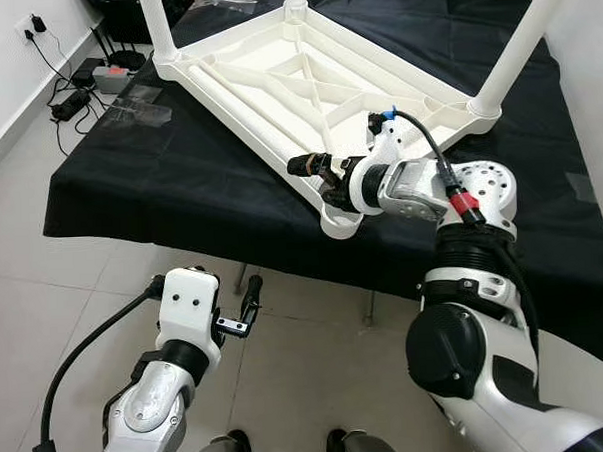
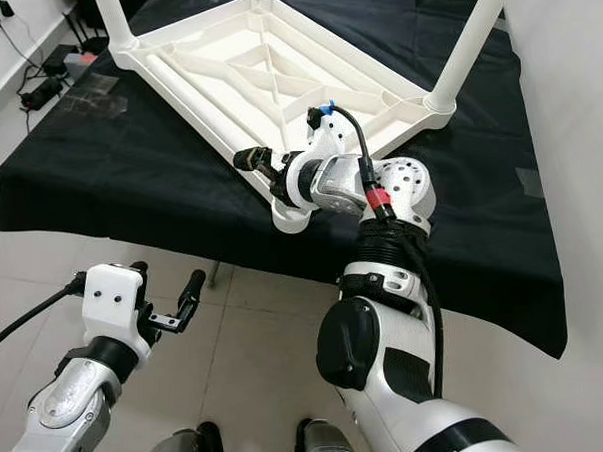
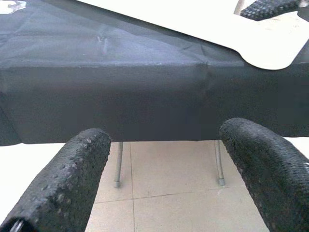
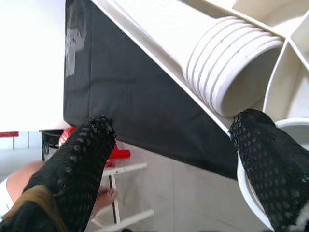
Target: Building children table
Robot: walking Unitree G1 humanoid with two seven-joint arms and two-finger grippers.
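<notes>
Here the white plastic table lies upside down on the black cloth, filling the upper middle of the left eye view, with three legs already standing up from its corners. The fourth corner socket, just right of centre, is bare. The right gripper sits at that corner, its fingers spread wide with nothing between them; in its wrist view one finger touches the socket rim. A loose ribbed leg lies on the ribbed underside just beside it.

The moulded plastic looks light, stiff and rather slick, so the leg should lift easily but could roll or slip; I'd grip it across the ribbed end. The left gripper hangs low in the lower left, fingers apart and empty.
</notes>
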